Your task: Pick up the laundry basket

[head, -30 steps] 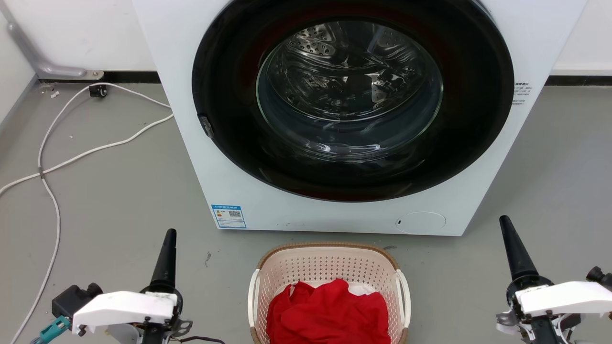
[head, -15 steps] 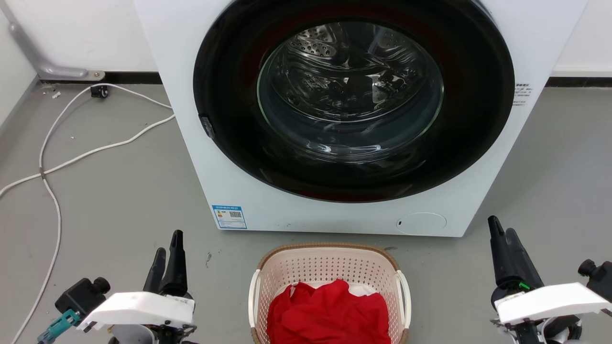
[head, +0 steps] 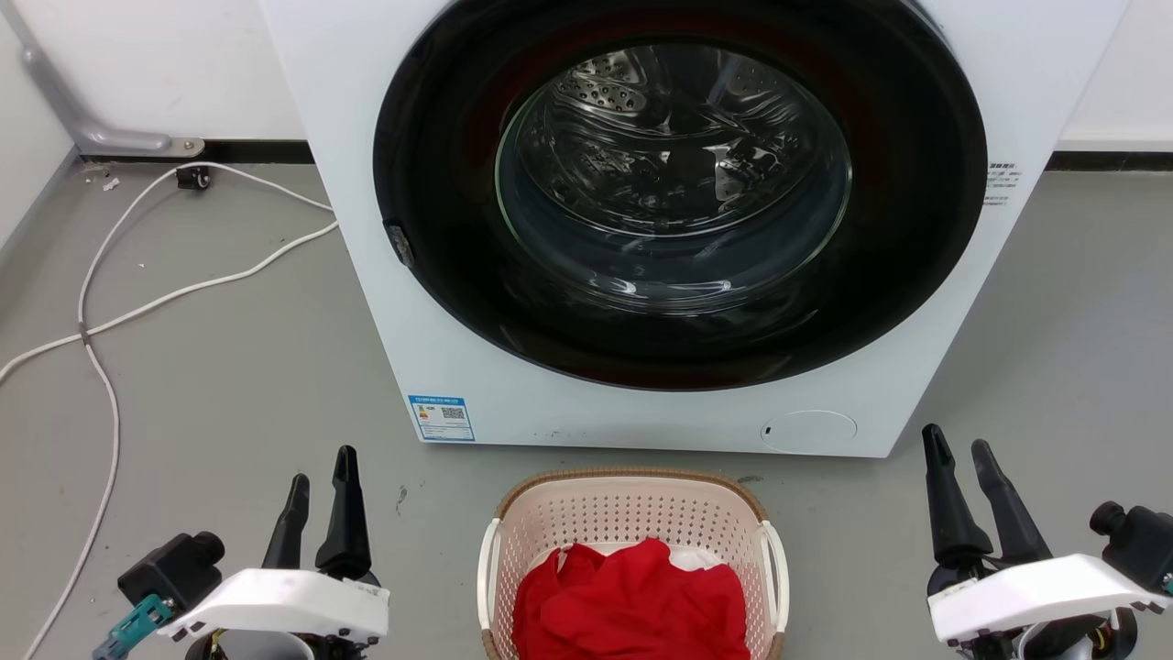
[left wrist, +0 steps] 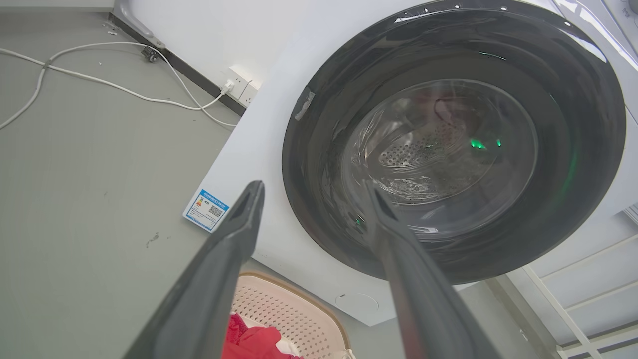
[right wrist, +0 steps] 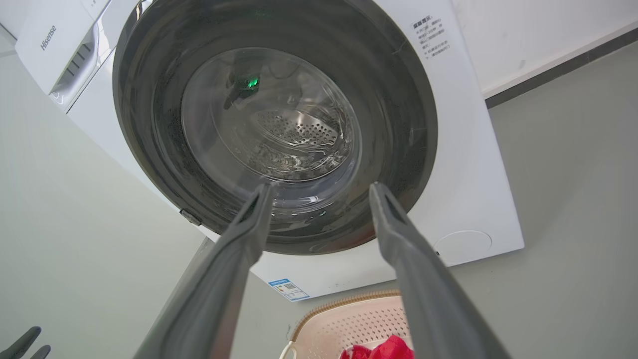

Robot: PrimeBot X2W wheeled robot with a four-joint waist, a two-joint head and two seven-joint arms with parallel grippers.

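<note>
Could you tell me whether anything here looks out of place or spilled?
Nothing is spilled or damaged. The laundry basket sits upright in front of the washing machine with the red cloth inside. The only untidy thing is a loose white cable trailing across the floor at left.

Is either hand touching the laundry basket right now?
No, the left hand and right hand sit open on either side of the laundry basket, well clear of its white handles.

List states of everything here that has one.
laundry basket: upright on floor, holding red cloth, ungrasped
washing machine door: shut
left gripper: open, empty
right gripper: open, empty
plug: in wall socket
</note>
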